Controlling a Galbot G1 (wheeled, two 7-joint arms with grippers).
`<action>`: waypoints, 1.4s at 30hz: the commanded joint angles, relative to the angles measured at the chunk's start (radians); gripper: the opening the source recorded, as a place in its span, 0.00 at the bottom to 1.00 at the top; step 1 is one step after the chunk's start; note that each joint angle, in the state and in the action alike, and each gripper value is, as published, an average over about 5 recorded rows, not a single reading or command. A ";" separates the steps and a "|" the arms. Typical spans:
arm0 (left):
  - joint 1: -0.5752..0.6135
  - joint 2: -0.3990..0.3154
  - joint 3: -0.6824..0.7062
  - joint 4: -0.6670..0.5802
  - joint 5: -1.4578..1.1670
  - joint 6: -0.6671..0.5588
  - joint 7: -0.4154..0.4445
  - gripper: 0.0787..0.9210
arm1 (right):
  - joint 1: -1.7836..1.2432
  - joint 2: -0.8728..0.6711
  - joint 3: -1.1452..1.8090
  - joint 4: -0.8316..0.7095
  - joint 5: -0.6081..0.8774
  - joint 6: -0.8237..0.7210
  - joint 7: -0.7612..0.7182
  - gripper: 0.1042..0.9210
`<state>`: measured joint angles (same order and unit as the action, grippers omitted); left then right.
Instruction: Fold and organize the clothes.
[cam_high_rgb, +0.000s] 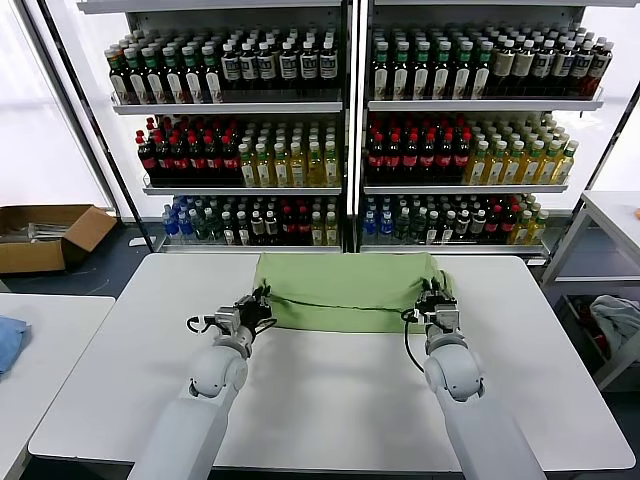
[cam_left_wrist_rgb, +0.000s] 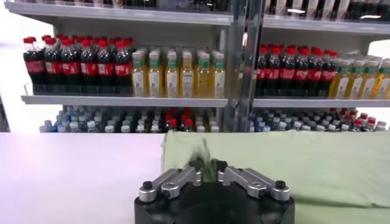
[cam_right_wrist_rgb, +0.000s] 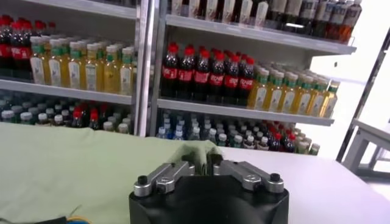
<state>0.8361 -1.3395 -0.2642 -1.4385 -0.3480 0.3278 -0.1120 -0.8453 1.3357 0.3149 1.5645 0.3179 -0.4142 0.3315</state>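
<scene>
The clothes (cam_high_rgb: 345, 290), a light green shirt, lie folded into a wide band at the far middle of the white table (cam_high_rgb: 330, 400). My left gripper (cam_high_rgb: 262, 300) is at the band's near left corner and my right gripper (cam_high_rgb: 435, 298) at its near right corner. In the left wrist view the left gripper (cam_left_wrist_rgb: 207, 165) has its jaws a little apart, with a blurred ridge of the clothes (cam_left_wrist_rgb: 304, 164) between them. In the right wrist view the right gripper (cam_right_wrist_rgb: 202, 159) is also slightly parted, and a peak of the clothes (cam_right_wrist_rgb: 73, 164) still stands between its fingertips.
Shelves of bottles (cam_high_rgb: 340, 130) stand close behind the table. A cardboard box (cam_high_rgb: 45, 235) lies on the floor at the left. A blue cloth (cam_high_rgb: 8, 340) rests on a side table at the left, and a grey-white bundle (cam_high_rgb: 615, 320) sits low at the right.
</scene>
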 joint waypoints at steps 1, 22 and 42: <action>0.027 0.011 -0.005 -0.111 0.004 0.091 -0.034 0.32 | 0.018 0.029 0.011 0.078 0.184 -0.042 0.108 0.47; 0.151 0.030 -0.010 -0.202 0.042 0.127 -0.034 0.88 | -0.264 -0.039 0.084 0.255 0.042 -0.091 0.130 0.88; 0.123 0.032 -0.003 -0.113 0.045 0.124 -0.031 0.88 | -0.216 -0.010 0.091 0.056 0.046 -0.042 0.103 0.87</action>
<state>0.9558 -1.3081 -0.2694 -1.5704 -0.3059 0.4476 -0.1432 -1.0552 1.3254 0.4015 1.6706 0.3643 -0.4622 0.4340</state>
